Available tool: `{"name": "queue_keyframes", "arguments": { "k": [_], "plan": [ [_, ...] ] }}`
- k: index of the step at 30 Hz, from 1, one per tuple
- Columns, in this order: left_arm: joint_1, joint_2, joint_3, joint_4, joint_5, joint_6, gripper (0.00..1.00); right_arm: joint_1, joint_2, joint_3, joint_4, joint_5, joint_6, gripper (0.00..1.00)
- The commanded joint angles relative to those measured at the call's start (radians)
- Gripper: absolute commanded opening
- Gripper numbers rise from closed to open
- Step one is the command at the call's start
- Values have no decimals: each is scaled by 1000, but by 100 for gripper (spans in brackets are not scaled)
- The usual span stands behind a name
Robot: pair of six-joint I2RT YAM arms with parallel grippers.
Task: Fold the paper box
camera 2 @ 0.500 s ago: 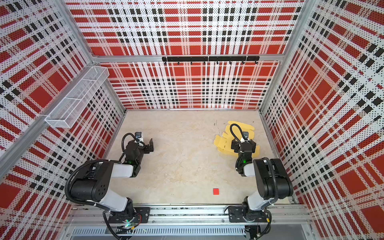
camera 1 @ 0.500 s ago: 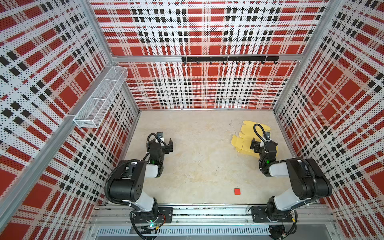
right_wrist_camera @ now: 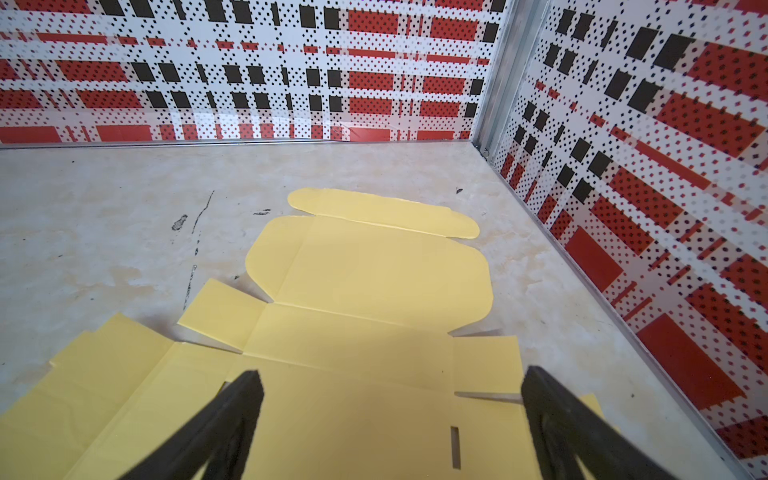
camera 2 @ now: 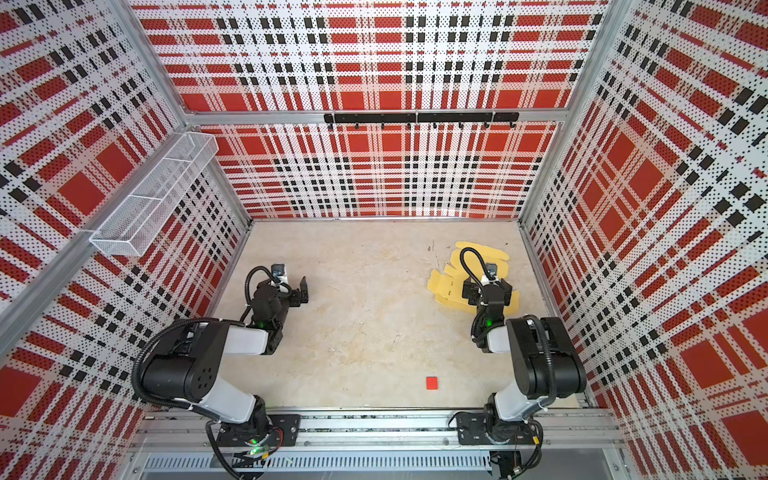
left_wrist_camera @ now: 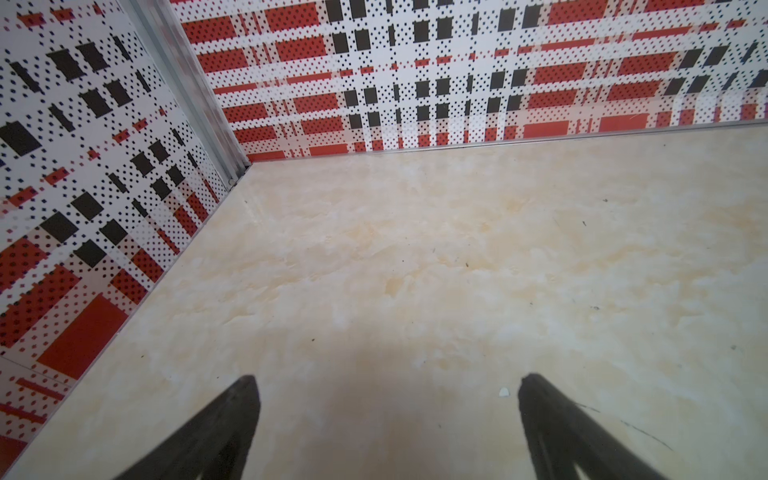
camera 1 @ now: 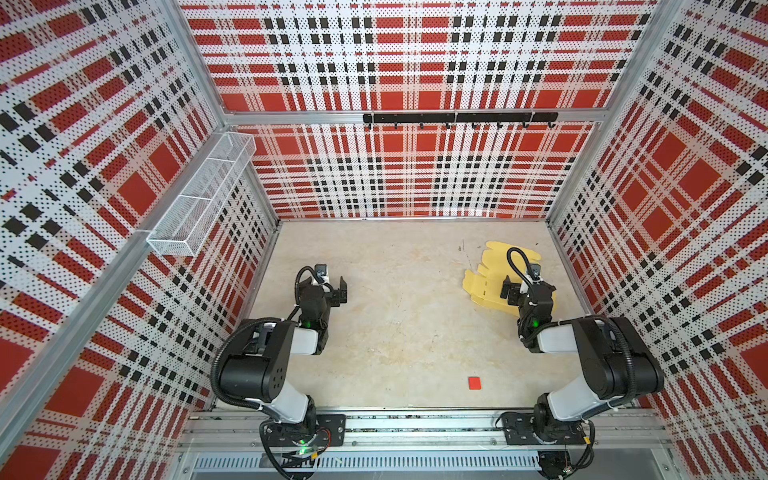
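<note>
The paper box [camera 1: 482, 286] [camera 2: 444, 286] is a pale yellow die-cut sheet lying flat and unfolded on the table, near the right wall and towards the back. The right wrist view shows its rounded flaps, tabs and slits [right_wrist_camera: 374, 270]. My right gripper [camera 1: 527, 287] [camera 2: 487, 287] [right_wrist_camera: 390, 376] hovers over the sheet's near part, open, with nothing between its fingers. The arm hides part of the sheet in both top views. My left gripper [camera 1: 334, 289] [camera 2: 300, 291] [left_wrist_camera: 386, 380] is open over bare table on the left, far from the sheet.
A tiny red square [camera 1: 474, 382] [camera 2: 432, 382] lies near the table's front edge. A white wire basket [camera 1: 199, 199] hangs on the left wall and a black hook rail [camera 1: 459, 118] on the back wall. Plaid walls close in three sides.
</note>
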Motion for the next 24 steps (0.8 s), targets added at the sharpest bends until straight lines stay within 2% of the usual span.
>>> {"name": "queue_keyframes", "arguments": {
  "k": [1,7,24],
  "plan": [
    [-16,10,-6,70,-48,4,100,6,13,3,52,-1,-5,100],
    [-36,14,-23,109,-89,17,99,6,13,2,52,-1,-5,100],
    [-40,-4,-29,105,-89,19,99,6,4,-4,60,-1,-5,100]
  ]
}}
